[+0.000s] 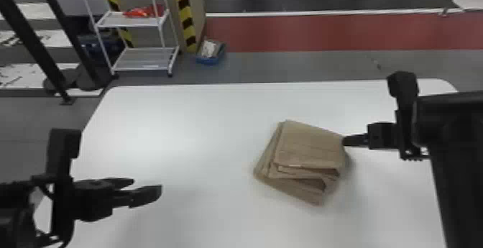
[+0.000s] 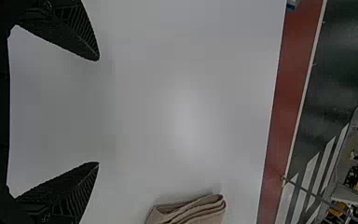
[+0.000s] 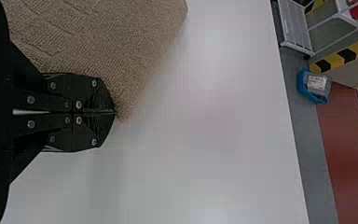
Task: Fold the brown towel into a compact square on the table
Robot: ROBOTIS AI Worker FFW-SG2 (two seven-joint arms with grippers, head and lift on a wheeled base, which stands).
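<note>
Folded towel (image 1: 309,145) at right fingers (image 1: 351,141)

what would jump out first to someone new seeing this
Probably the brown towel, folded into a thick stack of layers right of the middle of the white table, with the shut fingers of the right gripper at its corner. Next, the left gripper over the table's left side, fingers spread. Behind the table, the yellow and black stripes beside the white rack also catch the eye.
</note>
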